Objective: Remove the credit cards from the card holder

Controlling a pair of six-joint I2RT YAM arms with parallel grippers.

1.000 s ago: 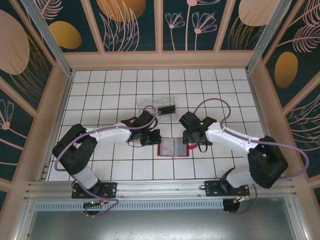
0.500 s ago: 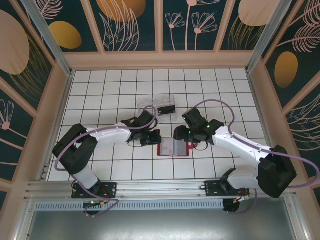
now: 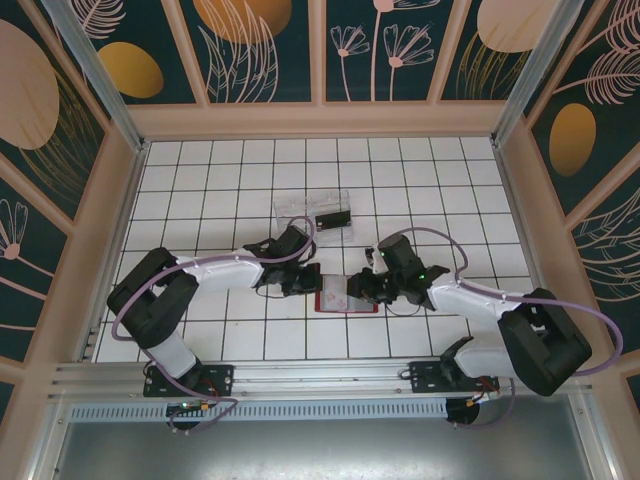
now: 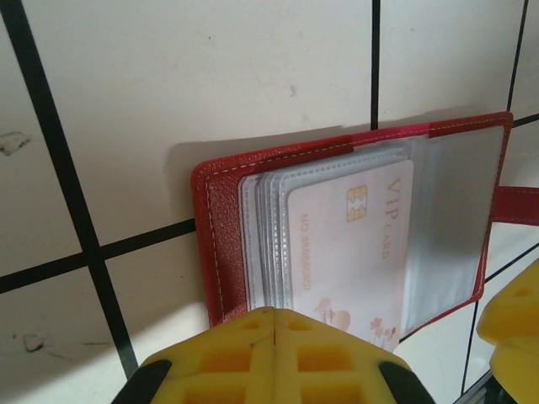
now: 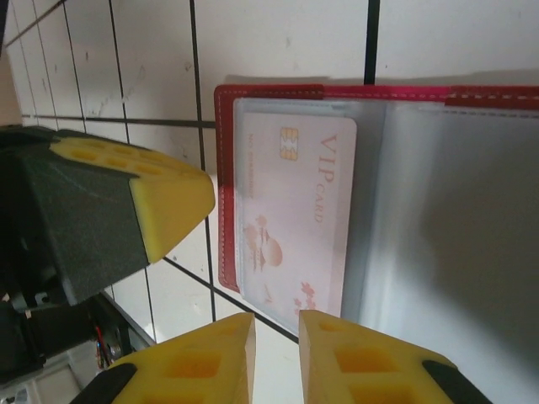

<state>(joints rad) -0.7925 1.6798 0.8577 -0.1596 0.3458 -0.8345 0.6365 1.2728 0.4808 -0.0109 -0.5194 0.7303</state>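
Tiled table (image 3: 200, 180), seen from above and from both wrists. Left gripper (image 3: 310, 284): pads (image 4: 236, 353) closed flush together at the holder's left end; whether they pinch the cover cannot be told. Holder (image 3: 333, 298): red, lying open and flat between the two grippers, clear sleeves fanned upward. Card (image 4: 354, 244): pale pink, chip and "VIP CARD" print, inside the top sleeve. Right gripper (image 5: 276, 337): jaws parted by a narrow slit, just off the card's end; no grip on the card is evident. Behind, well apart from the holder: clear tray (image 3: 296, 207) containing a dark card (image 3: 332, 218).
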